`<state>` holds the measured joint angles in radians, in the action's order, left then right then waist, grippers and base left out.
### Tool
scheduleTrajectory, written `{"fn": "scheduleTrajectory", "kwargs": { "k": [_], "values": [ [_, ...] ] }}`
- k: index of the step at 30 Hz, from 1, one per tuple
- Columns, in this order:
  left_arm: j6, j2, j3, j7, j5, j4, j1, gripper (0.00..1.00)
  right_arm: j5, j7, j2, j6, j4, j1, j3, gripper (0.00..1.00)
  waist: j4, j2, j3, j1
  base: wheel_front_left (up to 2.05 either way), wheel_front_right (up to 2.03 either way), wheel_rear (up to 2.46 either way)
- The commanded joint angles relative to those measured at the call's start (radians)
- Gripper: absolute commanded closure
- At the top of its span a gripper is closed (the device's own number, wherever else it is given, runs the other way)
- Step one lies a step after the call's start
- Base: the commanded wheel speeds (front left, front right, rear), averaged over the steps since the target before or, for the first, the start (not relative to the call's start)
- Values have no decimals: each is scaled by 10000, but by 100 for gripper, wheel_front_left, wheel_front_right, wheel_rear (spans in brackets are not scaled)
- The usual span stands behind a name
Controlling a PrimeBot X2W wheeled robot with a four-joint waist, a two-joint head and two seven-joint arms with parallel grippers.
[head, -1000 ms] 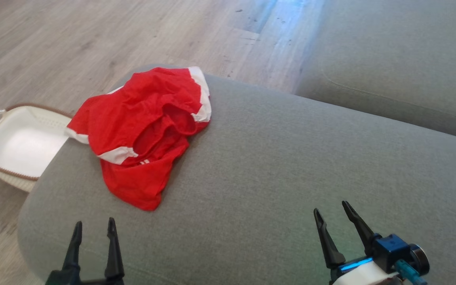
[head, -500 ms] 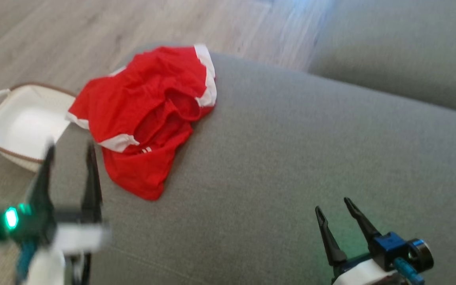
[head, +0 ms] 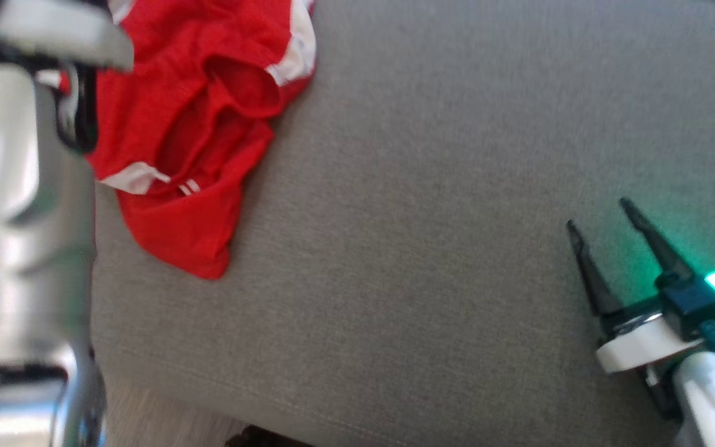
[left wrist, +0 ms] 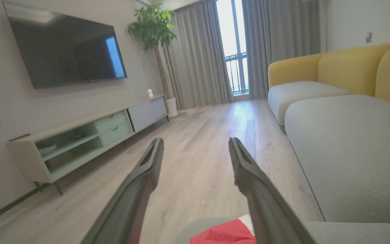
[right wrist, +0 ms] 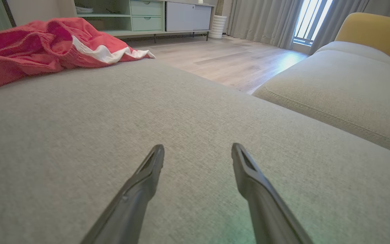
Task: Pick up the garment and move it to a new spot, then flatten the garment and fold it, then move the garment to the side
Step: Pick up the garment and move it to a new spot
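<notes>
Status: nothing on the task list is done yet, as far as I can see. Garment (head: 190,124) is a red piece with white trim, lying in a crumpled heap on the grey sofa cushion (head: 432,217), toward the upper left of the head view. Creases and an open hem show; it's neither flat nor folded.

Left end effector (left wrist: 195,142): fingers spread wide, nothing between them. Its wrist view looks out across the wooden floor (left wrist: 212,115) into the room, with a strip of red cloth at the bottom edge down by the finger roots. My read is that it hangs over the heap's edge without touching — can't confirm contact from these angles. In the head view the pale left forearm (head: 16,186) is blurred and covers the garment's left side.

Right end effector (head: 598,213): also spread wide and empty, low over bare cushion at the lower right, well apart from the garment. Its wrist view has the cloth off at the upper left.

Progress as I judge it: step one is at the approach stage, no grasp made. Left to do — grab, carry to a new spot, flatten, fold, shift aside, so basically all of it. Bare cushion to the right of the heap looks like a usable place for laying it out
</notes>
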<state>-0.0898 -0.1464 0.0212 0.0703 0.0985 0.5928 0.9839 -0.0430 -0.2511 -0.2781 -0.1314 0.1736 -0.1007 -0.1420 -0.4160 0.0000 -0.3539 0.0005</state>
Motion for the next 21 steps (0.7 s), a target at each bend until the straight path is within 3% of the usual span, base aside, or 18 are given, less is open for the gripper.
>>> {"fn": "scheduleTrajectory", "kwargs": {
  "k": [1, 8, 16, 18, 21],
  "values": [
    [71, -448, -377, -408, 81, 441, 568, 0, -39, -107, -275, 7, -409, -262, -144, 0, 262, 0, -842, -5, 0, 0, 0],
    [126, -245, -178, -2323, 213, 3820, 1752, 0, 69, -107, -638, 7, -769, -448, -66, 0, 612, 0, -1541, -5, 0, 0, 0],
    [24, -131, -118, -2965, 460, 6048, 1777, 0, 88, -107, -653, 7, -993, -542, -73, 0, 831, 0, -1824, -5, 0, 0, 0],
    [-30, -216, -81, -2782, 478, 6188, 1824, 100, 93, -107, -663, 7, -1000, -555, -53, 0, 838, 0, -1846, -5, 0, 0, 0],
    [-73, -304, 16, -2143, 447, 6176, 1997, 100, 105, -107, -623, 7, -952, -591, -23, 0, 824, 0, -1795, -5, 0, 0, 0]
  ]
}}
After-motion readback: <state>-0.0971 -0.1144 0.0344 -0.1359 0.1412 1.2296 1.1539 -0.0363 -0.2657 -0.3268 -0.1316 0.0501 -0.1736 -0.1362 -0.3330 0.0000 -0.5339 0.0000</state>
